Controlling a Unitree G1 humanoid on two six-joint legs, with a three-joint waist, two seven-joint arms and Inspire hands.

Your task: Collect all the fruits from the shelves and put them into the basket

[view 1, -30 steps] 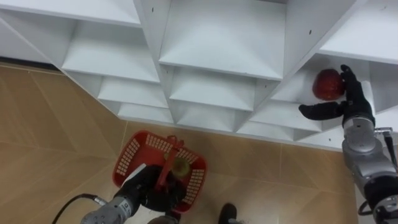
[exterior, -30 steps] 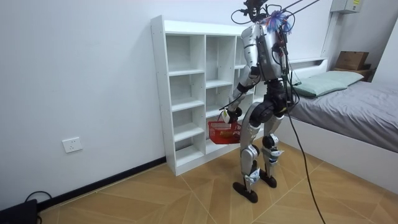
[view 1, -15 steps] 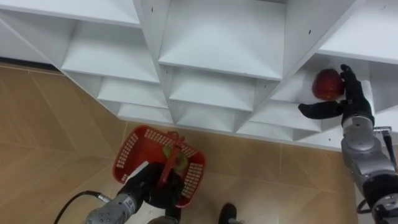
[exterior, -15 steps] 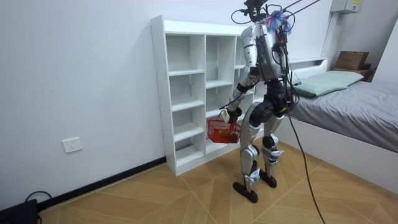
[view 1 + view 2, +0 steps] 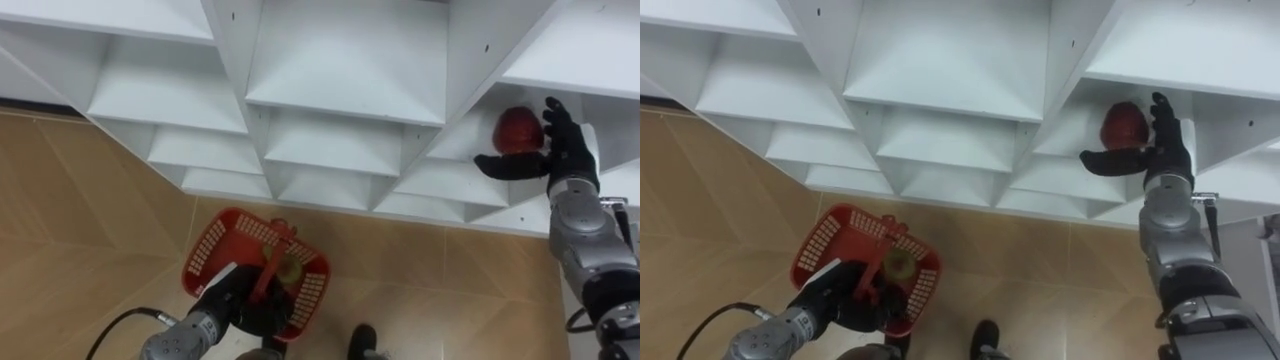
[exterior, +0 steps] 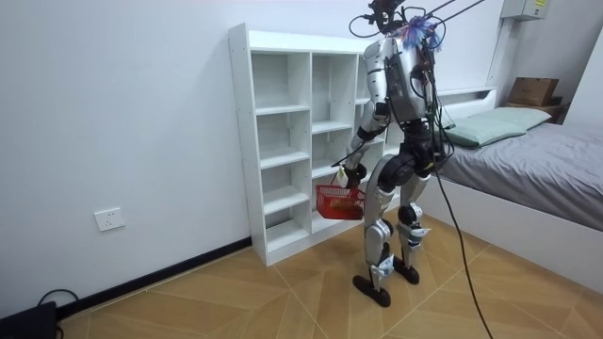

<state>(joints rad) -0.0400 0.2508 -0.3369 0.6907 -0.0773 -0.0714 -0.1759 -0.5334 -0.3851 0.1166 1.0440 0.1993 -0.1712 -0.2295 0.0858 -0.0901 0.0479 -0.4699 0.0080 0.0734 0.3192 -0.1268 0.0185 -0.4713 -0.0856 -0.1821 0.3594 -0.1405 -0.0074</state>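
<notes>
Fruit (image 5: 516,130): red, on closet shelf (image 5: 462,140), upper right.
Right hand (image 5: 562,150): fingers spread to the right of it, thumb beneath.
Left hand (image 5: 238,300): curled round basket handle (image 5: 268,272), lower left.
Handling: likely firm, smooth; cup its sides.

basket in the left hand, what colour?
Red, with perforated lattice walls. The basket shows best in the left eye view.
</notes>
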